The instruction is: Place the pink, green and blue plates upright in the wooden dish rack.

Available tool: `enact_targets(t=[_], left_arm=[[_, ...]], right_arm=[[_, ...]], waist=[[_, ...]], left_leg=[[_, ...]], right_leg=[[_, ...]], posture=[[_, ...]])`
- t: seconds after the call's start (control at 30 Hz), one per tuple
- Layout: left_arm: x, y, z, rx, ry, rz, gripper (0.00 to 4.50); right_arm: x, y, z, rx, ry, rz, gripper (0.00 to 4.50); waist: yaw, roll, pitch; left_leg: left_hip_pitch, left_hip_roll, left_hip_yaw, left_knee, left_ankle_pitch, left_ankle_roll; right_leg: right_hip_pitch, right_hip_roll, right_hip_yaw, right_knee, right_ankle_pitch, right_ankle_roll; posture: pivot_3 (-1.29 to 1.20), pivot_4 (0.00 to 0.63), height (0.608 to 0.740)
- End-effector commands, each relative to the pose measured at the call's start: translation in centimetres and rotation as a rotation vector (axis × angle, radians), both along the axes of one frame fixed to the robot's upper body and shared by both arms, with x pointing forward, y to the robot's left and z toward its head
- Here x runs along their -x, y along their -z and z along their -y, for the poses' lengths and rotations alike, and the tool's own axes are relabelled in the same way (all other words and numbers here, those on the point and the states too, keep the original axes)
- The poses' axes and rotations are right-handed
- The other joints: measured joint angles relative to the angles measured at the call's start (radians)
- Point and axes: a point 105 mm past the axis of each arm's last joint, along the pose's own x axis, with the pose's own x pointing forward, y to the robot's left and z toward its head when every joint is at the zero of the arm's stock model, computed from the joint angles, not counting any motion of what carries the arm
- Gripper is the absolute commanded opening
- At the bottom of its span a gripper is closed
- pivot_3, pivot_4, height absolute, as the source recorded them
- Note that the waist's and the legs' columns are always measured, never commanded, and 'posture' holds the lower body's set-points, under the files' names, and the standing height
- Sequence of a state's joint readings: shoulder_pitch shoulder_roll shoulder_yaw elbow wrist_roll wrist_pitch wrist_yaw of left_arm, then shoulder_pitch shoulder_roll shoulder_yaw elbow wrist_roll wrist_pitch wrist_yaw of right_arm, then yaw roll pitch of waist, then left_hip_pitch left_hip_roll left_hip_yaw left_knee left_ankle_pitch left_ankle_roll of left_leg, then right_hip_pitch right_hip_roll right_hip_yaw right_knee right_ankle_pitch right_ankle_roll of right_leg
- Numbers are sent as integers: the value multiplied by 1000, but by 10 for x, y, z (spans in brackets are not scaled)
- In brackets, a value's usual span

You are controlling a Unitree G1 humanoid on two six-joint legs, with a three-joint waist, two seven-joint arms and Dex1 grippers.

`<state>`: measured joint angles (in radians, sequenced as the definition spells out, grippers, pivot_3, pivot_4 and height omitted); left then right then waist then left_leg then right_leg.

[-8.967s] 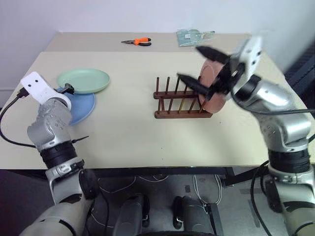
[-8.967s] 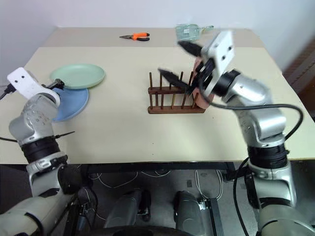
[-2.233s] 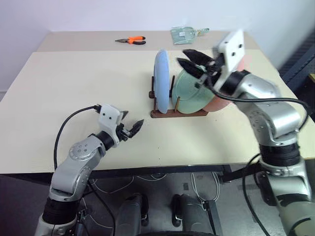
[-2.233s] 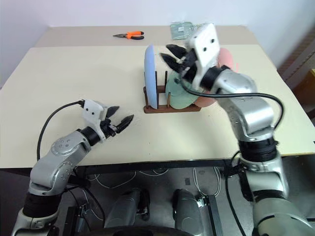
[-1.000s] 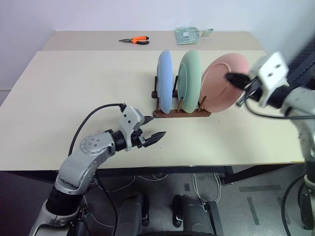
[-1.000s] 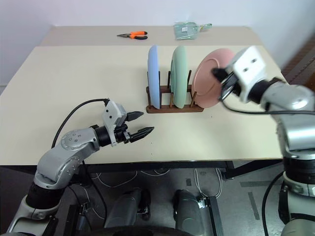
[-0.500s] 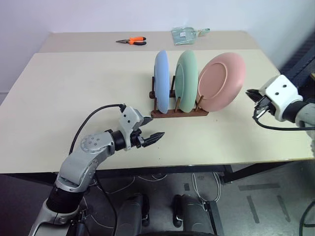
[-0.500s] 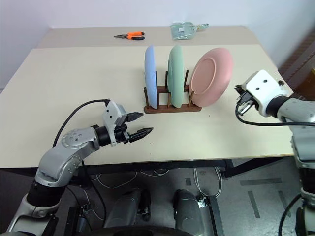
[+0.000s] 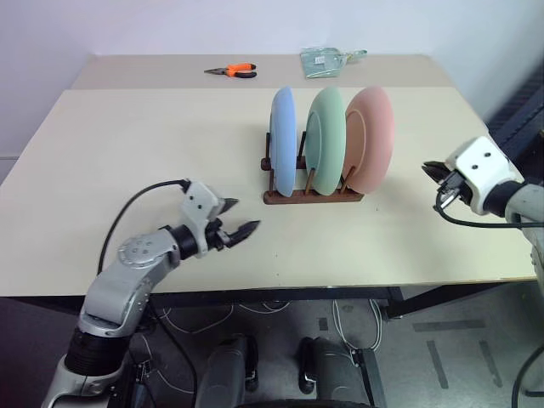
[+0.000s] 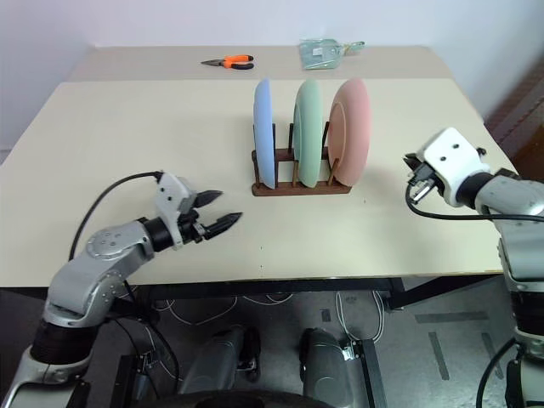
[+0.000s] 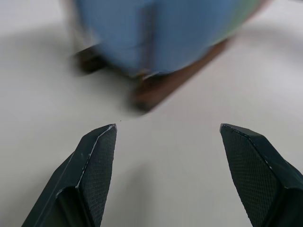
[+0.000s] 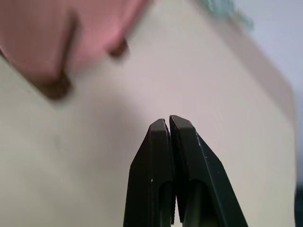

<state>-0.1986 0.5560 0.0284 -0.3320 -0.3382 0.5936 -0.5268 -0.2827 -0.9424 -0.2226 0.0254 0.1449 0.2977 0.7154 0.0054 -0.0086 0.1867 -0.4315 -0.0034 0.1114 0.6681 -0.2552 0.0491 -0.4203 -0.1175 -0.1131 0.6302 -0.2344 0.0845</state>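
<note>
Plates look stiff n slick imo, grab by rim; my left claw spread, right claw pressed together, both empty.

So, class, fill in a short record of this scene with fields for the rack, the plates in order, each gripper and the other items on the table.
rack: wooden dish rack, mid-table
plates, robot's left to right: blue plate, green plate, pink plate, all upright in the rack
left gripper: open, empty, over the table
right gripper: shut, empty
far edge: orange pliers, clear bag
</note>
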Motion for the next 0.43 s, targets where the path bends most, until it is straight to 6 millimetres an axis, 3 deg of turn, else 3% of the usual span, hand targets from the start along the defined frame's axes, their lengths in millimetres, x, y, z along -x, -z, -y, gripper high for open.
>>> enact_targets(t=[0.03,0.17,0.43], left_arm=[[-7,0,-48,-76,-176,50,3594],[-1,8,-76,-102,-237,36,3594],[5,19,-66,-65,-241,28,3594]], right_arm=[[1,-19,12,-118,8,92,80],[4,-10,11,-270,-21,95,80],[4,13,2,-326,-68,38,80]], waist=[[-3,0,0],[0,0,0],[7,0,0]], left_leg=[[0,0,0,0,0,0],[0,0,0,0,0,0],[1,0,0,0,-1,1]], right_leg=[[0,0,0,0,0,0],[1,0,0,0,0,0],[2,-2,0,-1,0,0]], posture=[[0,150,740],[0,150,740],[0,150,740]])
